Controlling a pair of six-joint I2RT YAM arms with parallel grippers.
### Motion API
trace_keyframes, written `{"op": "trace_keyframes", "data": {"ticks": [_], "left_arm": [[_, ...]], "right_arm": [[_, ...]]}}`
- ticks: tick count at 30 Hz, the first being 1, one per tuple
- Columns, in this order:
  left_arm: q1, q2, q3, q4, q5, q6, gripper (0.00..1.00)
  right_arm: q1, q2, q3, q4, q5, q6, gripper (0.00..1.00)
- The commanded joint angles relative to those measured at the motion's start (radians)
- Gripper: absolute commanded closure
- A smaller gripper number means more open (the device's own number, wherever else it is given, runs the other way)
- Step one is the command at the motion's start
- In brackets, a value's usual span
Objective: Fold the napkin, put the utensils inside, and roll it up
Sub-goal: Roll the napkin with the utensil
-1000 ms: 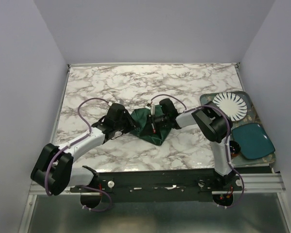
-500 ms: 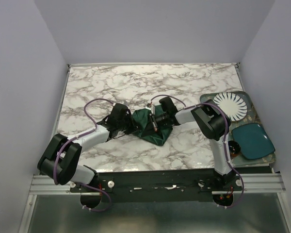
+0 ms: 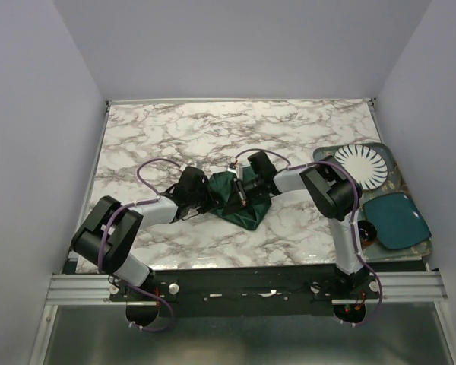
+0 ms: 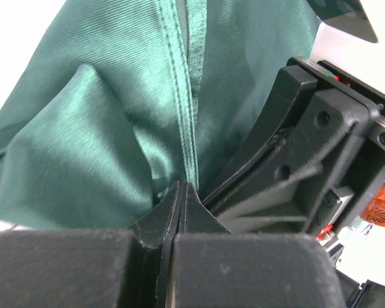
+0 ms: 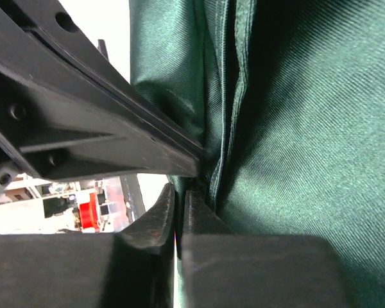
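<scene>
Surface (image 3: pixel 175 129): napkin (image 3: pixel 243 214) lies bunched and rumpled near its middle, a little toward the near edge, with no clean fold showing. Fork not in sight. Left fingers (image 4: pixel 155 226) clenched on the napkin's stitched hem. Right fingers (image 5: pixel 151 221) nearly together at a fold; cannot tell if they grip. Judged: folding under way; fork and rolling left to do.
</scene>
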Motion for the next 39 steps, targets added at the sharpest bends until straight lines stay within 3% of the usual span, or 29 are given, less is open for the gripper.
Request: {"op": "trace_keyframes", "data": {"ticks": [1,9,15,18,20,25,32,39], "left_arm": [[0.002,0.079,-0.037,-0.006,-0.071,0.023,1.00],[0.000,0.148,-0.058,0.031,-0.055,0.023,1.00],[0.002,0.177,-0.069,0.057,-0.051,0.020,1.00],[0.002,0.183,-0.065,0.069,-0.043,0.017,1.00],[0.002,0.183,-0.066,0.071,-0.043,0.018,1.00],[0.003,0.182,-0.077,0.078,-0.037,0.013,1.00],[0.003,0.187,-0.091,0.089,-0.038,0.006,1.00],[0.006,0.187,-0.094,0.094,-0.037,0.001,1.00]], "right_arm": [[-0.006,-0.024,0.057,-0.273,0.186,-0.083,0.82],[-0.006,-0.119,0.209,-0.569,0.341,-0.215,0.49],[0.011,-0.244,0.260,-0.730,0.518,-0.335,0.40],[0.073,-0.373,0.129,-0.653,0.643,-0.358,0.38],[0.138,-0.477,0.012,-0.483,0.798,-0.361,0.37],[0.263,-0.539,-0.209,-0.257,1.018,-0.358,0.36],[0.379,-0.484,-0.225,-0.160,1.252,-0.427,0.37],[0.426,-0.430,-0.203,-0.164,1.310,-0.504,0.37]]}}
